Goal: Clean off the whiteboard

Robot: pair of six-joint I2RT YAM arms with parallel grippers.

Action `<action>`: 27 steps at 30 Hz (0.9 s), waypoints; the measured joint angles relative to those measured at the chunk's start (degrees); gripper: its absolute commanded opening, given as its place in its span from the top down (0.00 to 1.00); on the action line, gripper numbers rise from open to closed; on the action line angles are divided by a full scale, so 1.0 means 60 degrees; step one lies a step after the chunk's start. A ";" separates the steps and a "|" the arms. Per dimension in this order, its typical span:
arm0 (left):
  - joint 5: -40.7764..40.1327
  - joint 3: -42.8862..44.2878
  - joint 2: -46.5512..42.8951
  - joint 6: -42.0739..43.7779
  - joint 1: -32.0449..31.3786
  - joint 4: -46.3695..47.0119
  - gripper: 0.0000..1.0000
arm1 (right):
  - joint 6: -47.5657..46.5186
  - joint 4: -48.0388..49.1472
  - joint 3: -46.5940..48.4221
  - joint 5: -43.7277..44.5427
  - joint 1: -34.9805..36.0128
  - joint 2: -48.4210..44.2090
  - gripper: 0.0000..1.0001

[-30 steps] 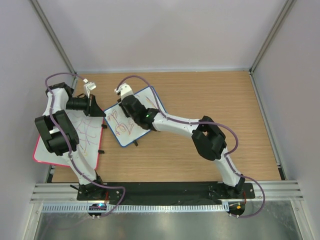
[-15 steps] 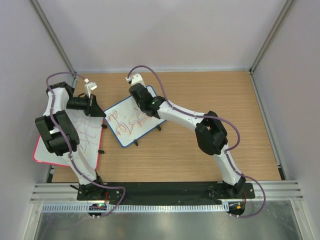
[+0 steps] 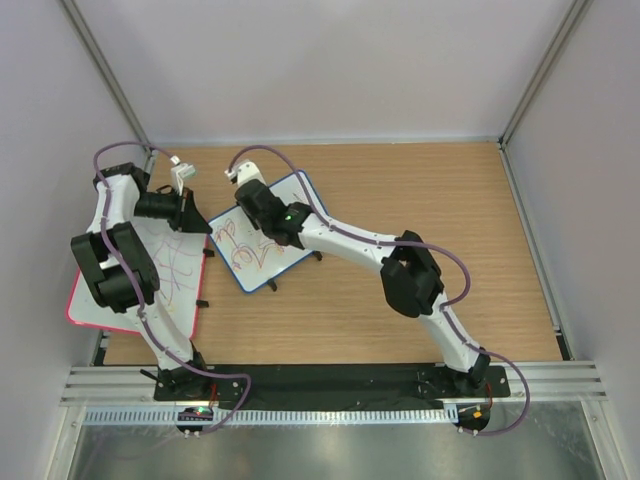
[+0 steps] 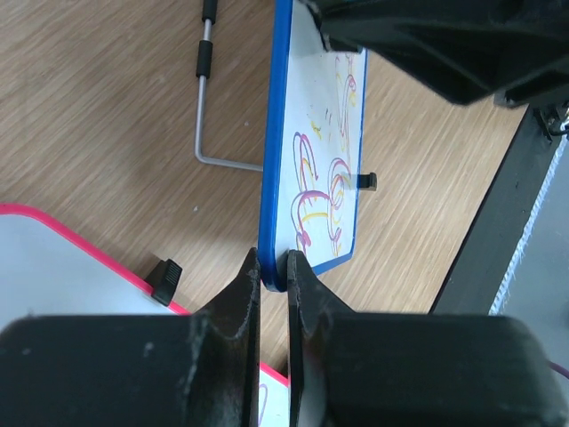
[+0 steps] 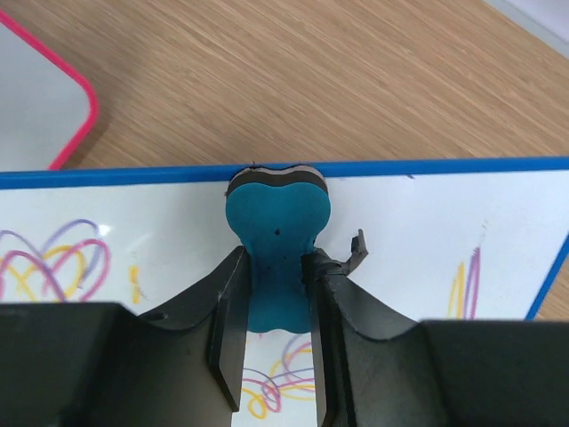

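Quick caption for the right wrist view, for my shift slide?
Right claw holds a teal eraser at the edge of the blue-framed whiteboard, colored scribbles on either side.

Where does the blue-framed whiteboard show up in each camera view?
Top external: blue-framed whiteboard left of centre, partly under the right arm.
Left wrist: centre, running up from the left tool, which pinches its frame.
Right wrist: across the lower half, under the blue eraser.
Shared landmark: pink-framed whiteboard.
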 measured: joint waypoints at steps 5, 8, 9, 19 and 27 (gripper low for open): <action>0.0000 0.0004 -0.0055 -0.0015 -0.0040 0.0051 1.00 | 0.0259 -0.0146 -0.0903 -0.0106 -0.0688 -0.0561 0.99; 0.0011 0.0000 -0.0069 -0.0095 -0.0047 0.0047 1.00 | 0.0270 -0.0390 -0.0965 -0.0040 -0.1191 -0.0634 0.99; 0.0040 0.0000 -0.0080 -0.0135 -0.0055 0.0047 1.00 | 0.0266 -0.0488 -0.0925 -0.0018 -0.1311 -0.0634 0.99; -0.0175 0.0000 -0.0168 -0.0204 -0.0113 -0.0004 1.00 | -0.0328 -0.1705 0.0484 0.0437 -0.1140 0.0069 0.99; -0.0346 -0.0011 -0.0229 -0.0211 -0.0131 0.0022 1.00 | -0.0758 -0.1814 0.1206 0.0055 -0.0415 0.0397 0.99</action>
